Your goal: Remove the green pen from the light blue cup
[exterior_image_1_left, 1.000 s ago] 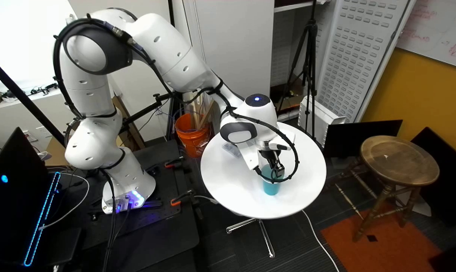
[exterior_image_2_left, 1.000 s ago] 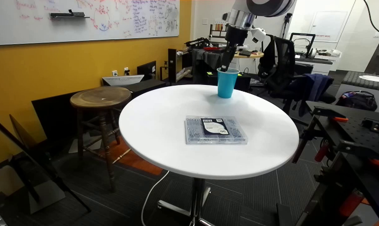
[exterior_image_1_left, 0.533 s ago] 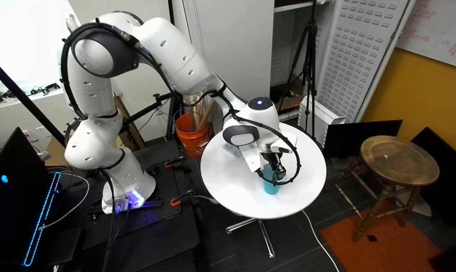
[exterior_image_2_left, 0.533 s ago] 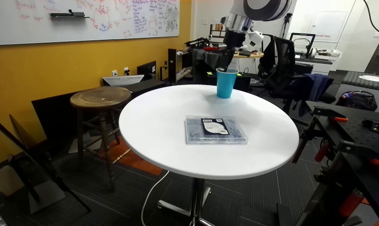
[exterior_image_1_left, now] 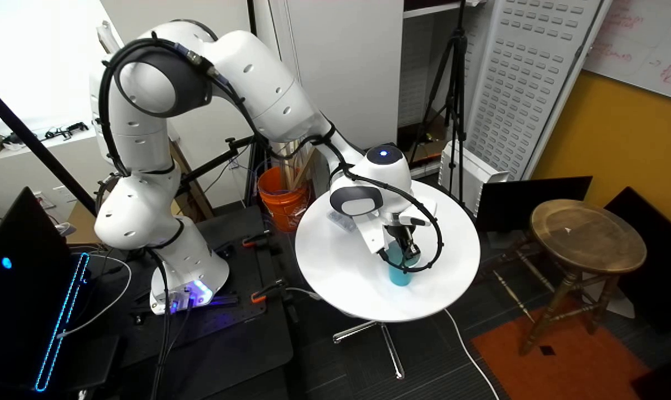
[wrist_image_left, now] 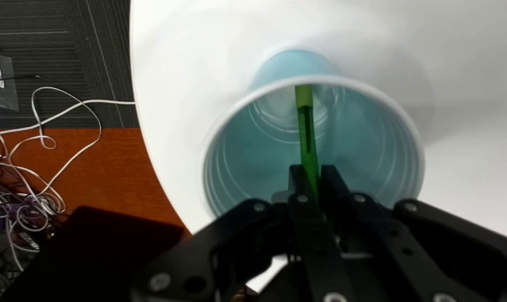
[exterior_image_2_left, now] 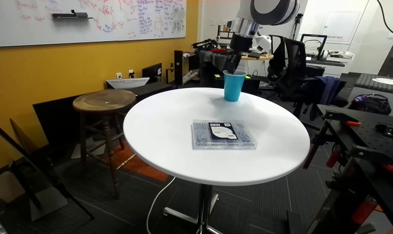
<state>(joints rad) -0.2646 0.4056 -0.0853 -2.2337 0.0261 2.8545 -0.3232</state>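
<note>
Slim green plastic pen (wrist_image_left: 307, 134): inside the light blue tapered plastic cup (exterior_image_2_left: 234, 87), running from near the base up toward the mouth.
Black two-finger gripper (wrist_image_left: 313, 171): tips within the mouth of the cup; jaws drawn nearly together, the pen filling the narrow gap. Judged to have hold of the pen.
Cup: upright on the round white tabletop (exterior_image_2_left: 170, 130).
Pen grip: before raising, verify that both jaws bear squarely on the barrel; a slim pen may pivot or slip if caught on one edge.
Pen lift: judged the next action. Raise slowly along the pen's own length, so that the cup, probably light, neither tips nor follows.
Rim clearance: make no sideways move until the pen's lower end is above the rim.
Pen ends: upper end concealed by the gripper; the paler green lower end meets the rim line in the wrist view, so the true tip may be hidden.
Both exterior views: no part of the pen can be made out. In an exterior view a black cable loop (exterior_image_1_left: 440, 243) crosses in front of the cup.
</note>
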